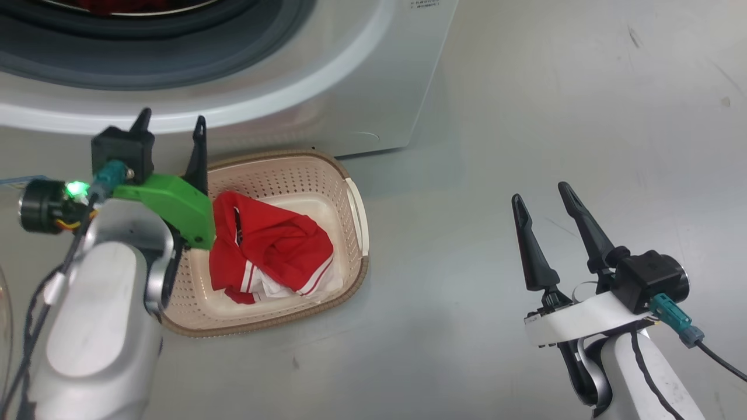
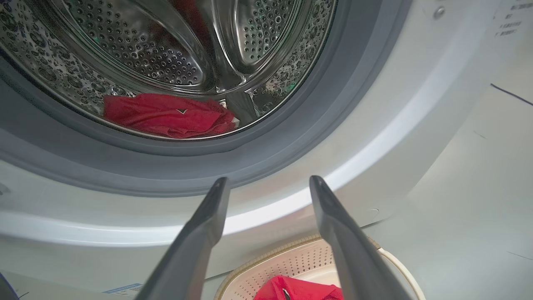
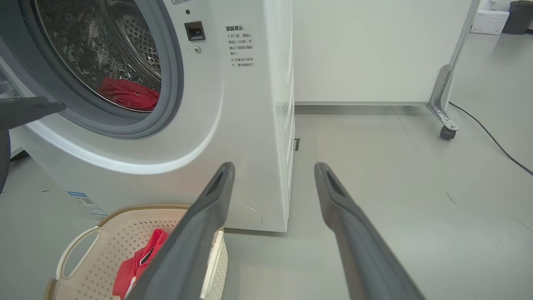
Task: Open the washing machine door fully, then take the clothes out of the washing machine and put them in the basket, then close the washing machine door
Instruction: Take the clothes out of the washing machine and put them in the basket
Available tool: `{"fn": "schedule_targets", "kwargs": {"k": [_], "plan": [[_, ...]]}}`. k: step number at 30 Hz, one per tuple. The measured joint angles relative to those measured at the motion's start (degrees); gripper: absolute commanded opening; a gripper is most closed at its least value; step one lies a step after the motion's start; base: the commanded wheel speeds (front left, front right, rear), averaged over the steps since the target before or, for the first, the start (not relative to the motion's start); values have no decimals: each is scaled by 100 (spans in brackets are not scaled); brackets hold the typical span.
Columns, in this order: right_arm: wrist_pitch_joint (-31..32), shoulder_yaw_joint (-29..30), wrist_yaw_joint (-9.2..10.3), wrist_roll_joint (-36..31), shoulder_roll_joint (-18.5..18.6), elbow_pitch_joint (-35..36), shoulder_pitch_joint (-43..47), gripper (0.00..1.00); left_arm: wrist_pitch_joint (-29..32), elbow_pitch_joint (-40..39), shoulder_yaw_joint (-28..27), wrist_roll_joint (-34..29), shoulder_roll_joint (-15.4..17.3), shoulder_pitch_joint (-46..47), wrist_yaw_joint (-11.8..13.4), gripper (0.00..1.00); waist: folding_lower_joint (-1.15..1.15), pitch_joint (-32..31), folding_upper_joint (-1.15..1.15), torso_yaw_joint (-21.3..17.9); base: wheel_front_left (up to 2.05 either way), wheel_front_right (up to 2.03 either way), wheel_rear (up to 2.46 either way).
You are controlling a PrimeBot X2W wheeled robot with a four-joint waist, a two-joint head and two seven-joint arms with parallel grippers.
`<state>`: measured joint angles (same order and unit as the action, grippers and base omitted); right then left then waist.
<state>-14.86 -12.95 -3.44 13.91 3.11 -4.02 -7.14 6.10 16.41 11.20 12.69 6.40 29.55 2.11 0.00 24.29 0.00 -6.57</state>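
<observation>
The washing machine (image 1: pixel 350 76) stands with its mouth uncovered; its door stands open to the left, only its edge in view. One piece of the red clothes (image 2: pixel 166 114) lies at the bottom of the steel drum (image 2: pixel 137 50), also visible in the right wrist view as red clothes (image 3: pixel 129 93). Another red garment with white stripes (image 1: pixel 268 251) lies in the cream basket (image 1: pixel 350 175) on the floor before the machine. My left gripper (image 1: pixel 172 125) is open and holds nothing, above the basket's far left corner, pointing at the grey gasket (image 2: pixel 291 137). My right gripper (image 1: pixel 541 192) hangs open over bare floor to the basket's right.
A white partition panel (image 3: pixel 374 50) on a caster (image 3: pixel 447 133) stands behind the machine's right side. A black cable (image 3: pixel 491 137) runs along the grey floor there. The floor (image 1: pixel 525 116) right of the machine and basket is bare.
</observation>
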Motion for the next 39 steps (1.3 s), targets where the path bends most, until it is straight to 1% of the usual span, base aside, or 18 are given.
{"fn": "schedule_targets", "kwargs": {"k": [8,11,12,18,24,27,32,37,39], "plan": [[-1,-10,-8,110,-2,59,-395,100,811,278,-75,-132,424,1234,-151,100,0,646,0,-178,0,0,0],[-1,-15,-53,145,-3,76,-562,100,992,335,-194,-163,561,1686,-194,100,0,888,0,-248,0,0,0],[-1,-15,-53,145,-3,76,-562,100,992,335,-194,-163,561,1686,-194,100,0,888,0,-248,0,0,0],[-1,-74,-91,314,-9,70,-840,100,1282,450,-224,-299,836,2335,-225,100,1,1325,0,-403,0,0,0],[-1,-224,-103,569,-12,43,-1067,100,1540,578,-237,-553,1207,2932,-266,100,1,1647,0,-599,0,0,0],[-1,-294,-103,715,-20,14,-1133,100,1706,661,-249,-628,1419,3177,-320,100,1,1753,0,-726,0,0,0],[-1,-415,-102,898,-27,-13,-1173,100,2064,753,-249,-792,1758,3576,-494,100,1,1914,0,-933,0,0,0],[-1,-557,-100,1131,-31,-24,-1263,100,2457,909,-308,-805,1992,3908,-598,100,1,2060,0,-1141,0,0,0],[-1,-635,-97,1202,-35,-34,-1272,100,2731,984,-325,-820,2087,4082,-639,100,0,2140,0,-1264,0,0,0]]}}
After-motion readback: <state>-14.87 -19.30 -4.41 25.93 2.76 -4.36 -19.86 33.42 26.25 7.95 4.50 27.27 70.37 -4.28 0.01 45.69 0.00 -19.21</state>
